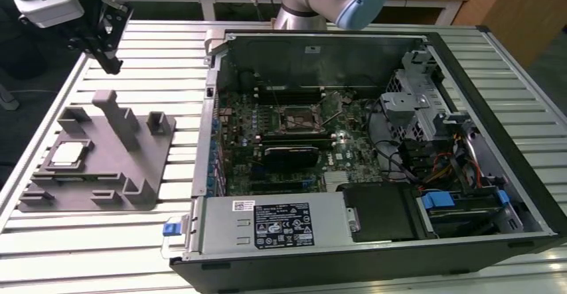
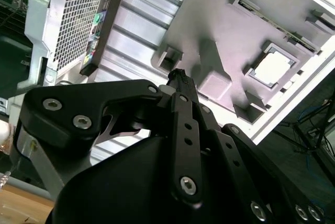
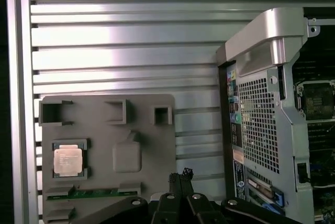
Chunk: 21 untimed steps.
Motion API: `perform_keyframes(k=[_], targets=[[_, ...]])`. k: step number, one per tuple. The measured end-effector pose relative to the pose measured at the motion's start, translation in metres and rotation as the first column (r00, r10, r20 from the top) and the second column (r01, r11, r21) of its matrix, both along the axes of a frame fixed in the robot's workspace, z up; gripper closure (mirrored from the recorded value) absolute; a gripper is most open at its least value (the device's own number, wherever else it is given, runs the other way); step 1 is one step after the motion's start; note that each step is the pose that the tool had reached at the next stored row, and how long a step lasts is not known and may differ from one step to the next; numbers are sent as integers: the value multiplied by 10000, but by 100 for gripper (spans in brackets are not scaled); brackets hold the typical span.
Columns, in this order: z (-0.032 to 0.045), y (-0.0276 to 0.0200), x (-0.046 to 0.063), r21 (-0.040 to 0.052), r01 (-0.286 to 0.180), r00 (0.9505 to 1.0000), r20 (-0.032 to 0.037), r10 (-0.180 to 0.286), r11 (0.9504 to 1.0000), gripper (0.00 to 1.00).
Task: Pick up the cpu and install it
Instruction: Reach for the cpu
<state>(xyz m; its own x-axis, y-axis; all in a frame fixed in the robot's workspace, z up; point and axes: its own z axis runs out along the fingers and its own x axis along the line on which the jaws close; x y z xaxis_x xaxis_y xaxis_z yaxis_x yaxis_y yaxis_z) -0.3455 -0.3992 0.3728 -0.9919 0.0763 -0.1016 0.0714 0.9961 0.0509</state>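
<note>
The cpu (image 1: 69,154), a small silver square, lies flat in a recess of the grey tray (image 1: 97,194) at the exterior view's left. It also shows in both wrist views, as the cpu (image 3: 68,161) and the cpu (image 2: 272,68) in its tray pocket. My gripper (image 1: 110,63) hangs high above the slatted table, behind the tray and well apart from the chip. Its black fingers (image 2: 178,77) are pressed together with nothing between them. The black socket (image 1: 297,117) sits on the motherboard inside the open computer case.
The open computer case (image 1: 372,154) takes up the middle and the exterior view's right of the slatted metal table (image 1: 133,48). Upright posts (image 1: 111,115) rise from the tray. A green memory stick (image 3: 84,193) lies in a tray slot near the cpu.
</note>
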Motion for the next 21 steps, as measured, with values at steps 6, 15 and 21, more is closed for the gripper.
perform_keyframes(k=[6,15,21], targets=[[-26,-2,-122,4,0,10000,0,0,10000,89],[-64,-7,-277,11,-1,10000,0,1,10000,89],[-104,-13,-403,11,0,10000,0,0,10000,89]])
